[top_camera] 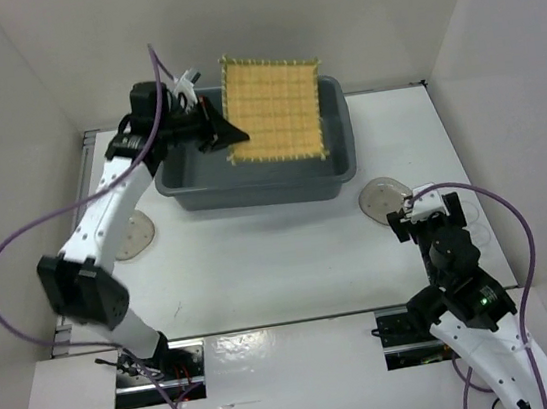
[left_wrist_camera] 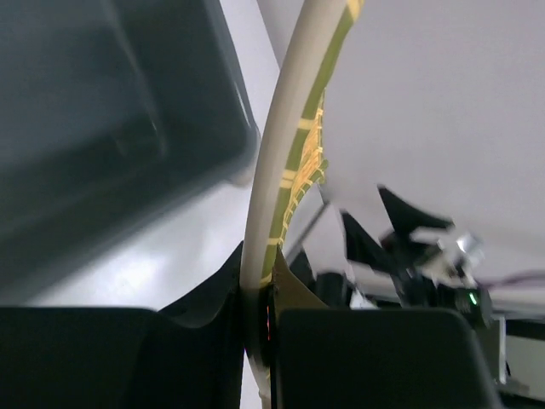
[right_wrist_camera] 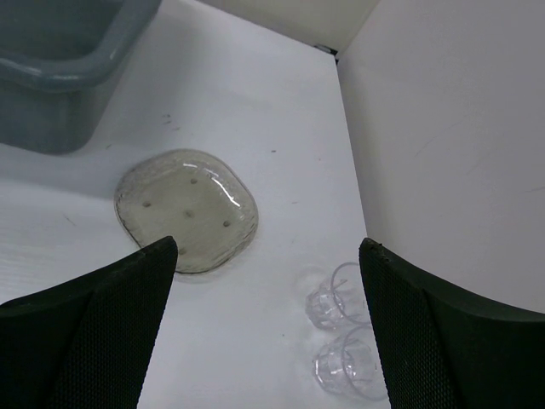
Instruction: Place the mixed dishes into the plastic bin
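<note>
Jaws on the left gripper (top_camera: 211, 127) were clamped on the nine o'clock edge of the yellow mat (top_camera: 273, 109), and the left wrist camera showed the mat (left_wrist_camera: 294, 162) edge-on, pinched tight between the two pads. Taking the arm bases as six o'clock, the grey bin (top_camera: 251, 189) sat at twelve o'clock on the table (top_camera: 283, 274). The mat was held out over the bin's middle and its three o'clock half, apparently lifted above the rim rather than lying inside. Its far edge reached past the bin's twelve o'clock wall. The right gripper (top_camera: 411, 217) hung over the table at about four o'clock with its jaws spread wide and nothing between them. Just ahead of it, left of centre in its own camera, lay a clear saucer (right_wrist_camera: 187, 209), and two tiny clear cups (right_wrist_camera: 341, 307) stood side by side near its right finger. A second saucer (top_camera: 136, 235) lay at nine o'clock, beside the left arm and just off the bin's corner. I could see no dish in the uncovered part of the bin, so to my eye the job had barely started. The mat was about to go in, while both saucers and the cups were yet to be picked up.
</note>
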Robot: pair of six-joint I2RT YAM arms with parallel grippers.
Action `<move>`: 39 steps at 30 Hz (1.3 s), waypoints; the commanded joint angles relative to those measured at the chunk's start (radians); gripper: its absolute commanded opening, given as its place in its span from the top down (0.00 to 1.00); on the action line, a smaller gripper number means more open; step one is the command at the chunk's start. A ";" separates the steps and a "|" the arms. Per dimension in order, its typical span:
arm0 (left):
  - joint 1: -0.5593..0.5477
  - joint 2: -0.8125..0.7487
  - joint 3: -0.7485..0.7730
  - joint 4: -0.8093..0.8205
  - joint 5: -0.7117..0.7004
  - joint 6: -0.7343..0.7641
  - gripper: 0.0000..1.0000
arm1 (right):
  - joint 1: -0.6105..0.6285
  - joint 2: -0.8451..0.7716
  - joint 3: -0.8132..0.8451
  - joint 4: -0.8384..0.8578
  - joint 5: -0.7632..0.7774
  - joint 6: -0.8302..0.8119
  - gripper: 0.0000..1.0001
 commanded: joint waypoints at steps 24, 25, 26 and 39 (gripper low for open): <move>0.009 0.850 0.598 -0.133 0.017 0.053 0.79 | -0.018 -0.078 0.008 0.051 -0.016 0.040 0.09; 0.009 0.850 0.581 -0.133 0.017 0.053 0.75 | -0.018 -0.078 0.008 0.060 -0.016 0.040 0.09; 0.009 0.850 0.563 -0.118 0.017 0.053 0.69 | -0.018 -0.087 0.008 0.060 -0.006 0.040 0.09; 0.009 0.849 0.532 -0.234 -0.165 0.110 0.05 | -0.049 -0.025 0.008 0.069 0.020 0.076 0.04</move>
